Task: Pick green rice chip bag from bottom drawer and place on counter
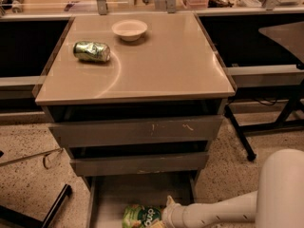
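Observation:
The green rice chip bag (140, 216) lies on the grey floor of the open bottom drawer (137, 191), at the lower edge of the view. My gripper (165, 216) is down in the drawer at the bag's right side, touching or nearly touching it; its tip is mostly hidden behind the white wrist (183, 214). The white arm (228, 209) reaches in from the lower right. The beige counter (156, 65) tops the grey cabinet above.
A dented green can (91, 51) lies on its side at the counter's left and a white bowl (129, 29) stands at its back. Two upper drawers (137, 131) stand slightly open. A dark table's legs (240, 134) stand to the right and a black leg (54, 207) at lower left.

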Motion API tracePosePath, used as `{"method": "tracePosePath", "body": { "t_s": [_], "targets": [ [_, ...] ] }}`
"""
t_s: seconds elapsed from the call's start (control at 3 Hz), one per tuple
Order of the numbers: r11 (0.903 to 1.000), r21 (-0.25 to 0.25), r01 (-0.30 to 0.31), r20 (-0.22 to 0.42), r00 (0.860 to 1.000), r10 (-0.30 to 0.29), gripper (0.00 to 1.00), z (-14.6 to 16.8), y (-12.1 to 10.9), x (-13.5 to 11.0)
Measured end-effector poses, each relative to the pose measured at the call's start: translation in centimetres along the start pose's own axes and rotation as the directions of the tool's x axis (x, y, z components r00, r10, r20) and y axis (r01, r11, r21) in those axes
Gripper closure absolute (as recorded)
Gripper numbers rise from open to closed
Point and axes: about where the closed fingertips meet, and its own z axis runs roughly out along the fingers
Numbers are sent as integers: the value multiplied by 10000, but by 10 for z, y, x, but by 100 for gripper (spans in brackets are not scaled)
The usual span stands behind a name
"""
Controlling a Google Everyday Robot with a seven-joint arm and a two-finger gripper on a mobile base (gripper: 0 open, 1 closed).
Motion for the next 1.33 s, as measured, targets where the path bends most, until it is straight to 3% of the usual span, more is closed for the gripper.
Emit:
{"method": "tracePosePath", "body": {
  "t_s": [0.33,0.67,1.33],
  "targets": [
    [10000,1,4,1,10000,-4,0,0,0,0],
    [9999,-44,-134,154,9998,134,0,30,3,13],
    [9996,49,-273,322,9991,272,0,129,9,54]
  ]
}}
